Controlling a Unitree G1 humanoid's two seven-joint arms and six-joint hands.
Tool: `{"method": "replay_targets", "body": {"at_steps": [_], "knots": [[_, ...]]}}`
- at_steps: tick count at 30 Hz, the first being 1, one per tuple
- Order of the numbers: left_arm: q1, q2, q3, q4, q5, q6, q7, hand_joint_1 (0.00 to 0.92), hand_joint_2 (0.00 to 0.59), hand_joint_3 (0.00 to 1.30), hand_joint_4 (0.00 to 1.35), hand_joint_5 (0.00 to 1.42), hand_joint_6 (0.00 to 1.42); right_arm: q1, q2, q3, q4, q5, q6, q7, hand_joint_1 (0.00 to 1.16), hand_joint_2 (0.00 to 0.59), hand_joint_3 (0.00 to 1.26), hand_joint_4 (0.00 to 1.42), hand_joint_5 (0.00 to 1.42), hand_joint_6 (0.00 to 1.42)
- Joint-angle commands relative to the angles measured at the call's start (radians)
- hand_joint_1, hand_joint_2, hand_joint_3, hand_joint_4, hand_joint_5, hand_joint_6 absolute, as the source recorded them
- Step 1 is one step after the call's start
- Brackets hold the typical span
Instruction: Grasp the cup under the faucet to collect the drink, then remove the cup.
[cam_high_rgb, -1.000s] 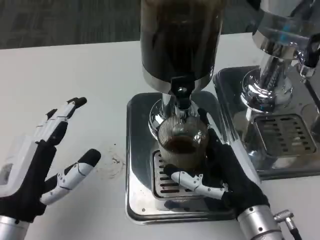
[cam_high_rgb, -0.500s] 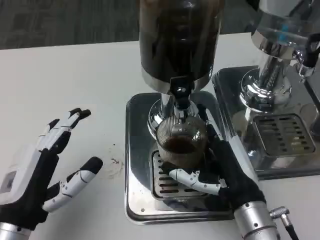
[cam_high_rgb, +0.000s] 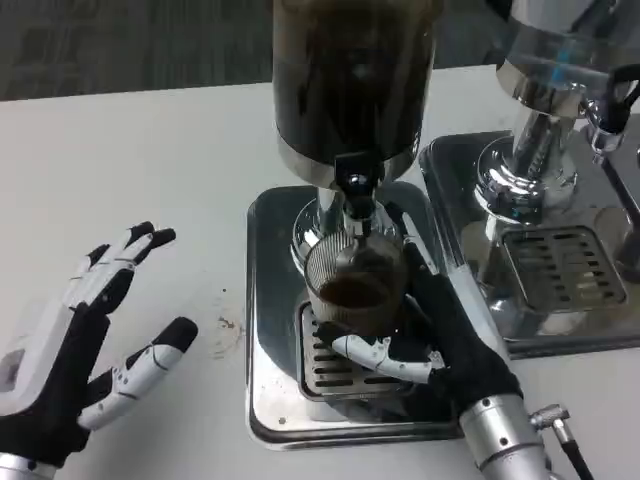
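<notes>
Under the faucet (cam_high_rgb: 357, 200) of the dark drink dispenser (cam_high_rgb: 352, 85), a ribbed clear cup (cam_high_rgb: 352, 285) is seen standing upright, its long axis vertical and its mouth turned up toward the spout. Dark liquid is held in its lower part. The cup is set on the slotted grate (cam_high_rgb: 335, 365) of a shiny metal drip tray (cam_high_rgb: 275, 300), which is carried by the white worktop (cam_high_rgb: 150, 170).

The cup is clasped by the right hand (cam_high_rgb: 440, 340) from its right side: the black palm is pressed against the cup wall, and a white and black finger is laid across the grate just at the cup's base (whether the far fingers touch the glass cannot be told). The silver forearm is seen reaching up from the lower edge of the head view.

The left hand (cam_high_rgb: 75, 350) is held well apart from the tray, above the worktop at the left, with its fingers spread and nothing in them. A small brown stain (cam_high_rgb: 228, 325) is seen on the worktop between that hand and the tray.

A second dispenser (cam_high_rgb: 545, 110), with its own drip tray (cam_high_rgb: 560, 270), is placed just beside the first at the right.
</notes>
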Motion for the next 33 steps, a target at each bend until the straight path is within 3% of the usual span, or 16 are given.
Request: {"method": "replay_targets", "body": {"at_steps": [1,12,24,33], "knots": [[0.016,0.009,-0.002,-0.009,-0.008,0.010,0.014,0.000,0.195,0.20,0.00,0.13,0.04,0.021,0.016,0.018,0.043,0.002,0.028,0.020,0.97,0.169,0.09,0.42,0.40,0.50],[0.019,0.012,-0.001,-0.023,-0.013,0.019,0.008,0.000,0.200,0.22,0.00,0.14,0.04,0.006,0.028,0.011,0.077,-0.014,-0.011,-0.032,1.05,0.161,0.30,0.53,0.55,0.63],[0.021,0.010,-0.006,-0.027,-0.023,0.025,0.000,0.000,0.200,0.22,0.00,0.14,0.05,-0.007,0.025,0.011,0.088,-0.052,-0.043,-0.110,1.09,0.147,0.44,0.58,0.65,0.74],[0.010,0.017,-0.018,-0.029,0.005,0.023,0.010,0.000,0.202,0.23,0.00,0.15,0.04,0.003,0.023,0.013,0.067,-0.092,-0.062,-0.173,1.11,0.122,0.52,0.62,0.68,0.72]]}}
